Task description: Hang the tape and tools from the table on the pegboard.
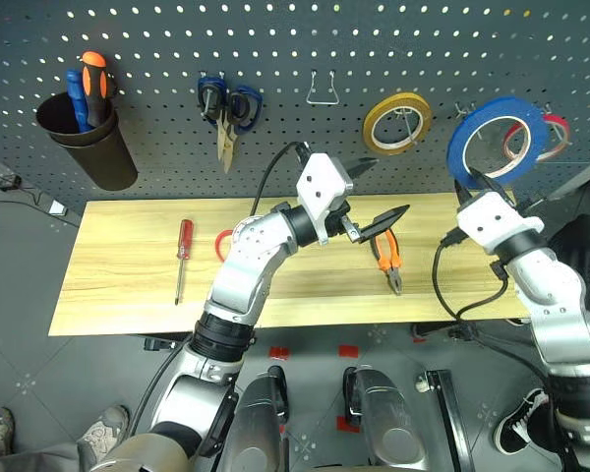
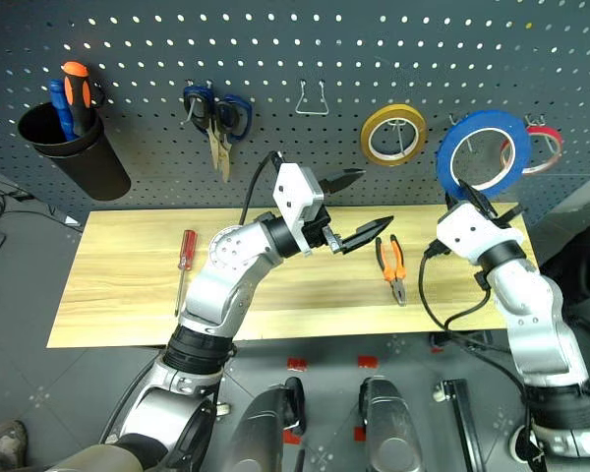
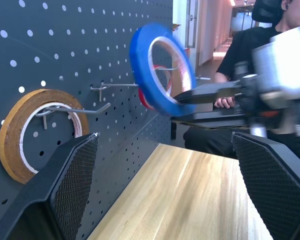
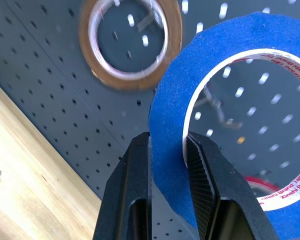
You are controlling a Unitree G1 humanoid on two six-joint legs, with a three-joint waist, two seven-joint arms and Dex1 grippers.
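1. While the right gripper [image 4: 167, 145] stands clamped on the lower rim of the blue tape [image 1: 497, 138], it holds the ring upright and face-on to the pegboard [image 1: 275, 59].
2. From those fingers the ring rises toward twelve o'clock, its wide hole lying over the dark panel.
3. Judging by the left wrist view, the bare hook [image 3: 115, 85] between the yellow roll [image 1: 397, 122] and the red-edged roll [image 1: 545, 133] juts out level toward the ring; the coming move likely turns on lining the hole with that tip.
4. Out at nine o'clock from the tape, the left gripper [image 1: 372, 195] hangs with its fingers spread wide apart and holds nothing.
5. Below it on the table [image 1: 128, 285] lie the pliers [image 1: 388, 258], with the screwdriver [image 1: 183, 254] further toward nine o'clock.
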